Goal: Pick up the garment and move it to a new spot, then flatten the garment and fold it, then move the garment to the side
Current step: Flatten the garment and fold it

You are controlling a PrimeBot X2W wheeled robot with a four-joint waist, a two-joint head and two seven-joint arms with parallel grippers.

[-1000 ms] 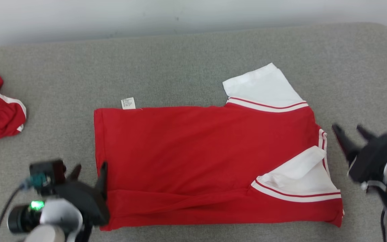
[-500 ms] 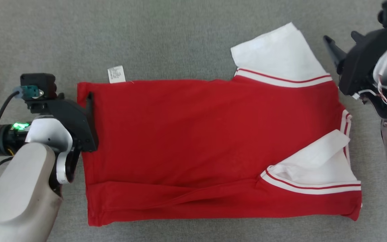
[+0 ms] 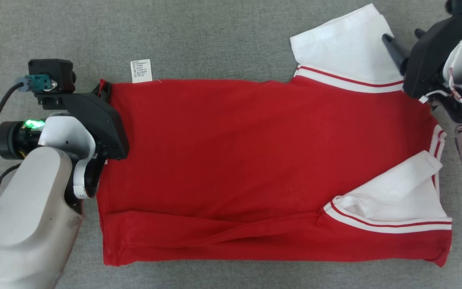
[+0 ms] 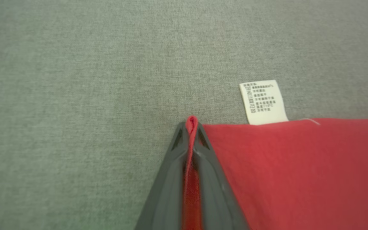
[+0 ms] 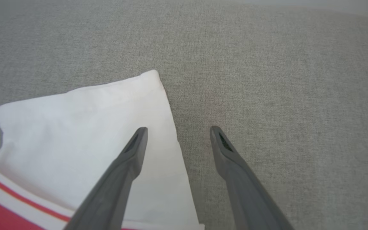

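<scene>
While left tool [image 4: 190, 127] pinches red shirt [image 3: 255, 152] by hem corner, right tool [image 5: 178, 128] sits wide astride white sleeve [image 5: 75, 127] edge, probably pre-grasp for folding.

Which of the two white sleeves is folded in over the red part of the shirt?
The sleeve nearer the robot, lower right in the head view: it lies on the red body. The far sleeve sticks out flat onto the grey surface.
</scene>
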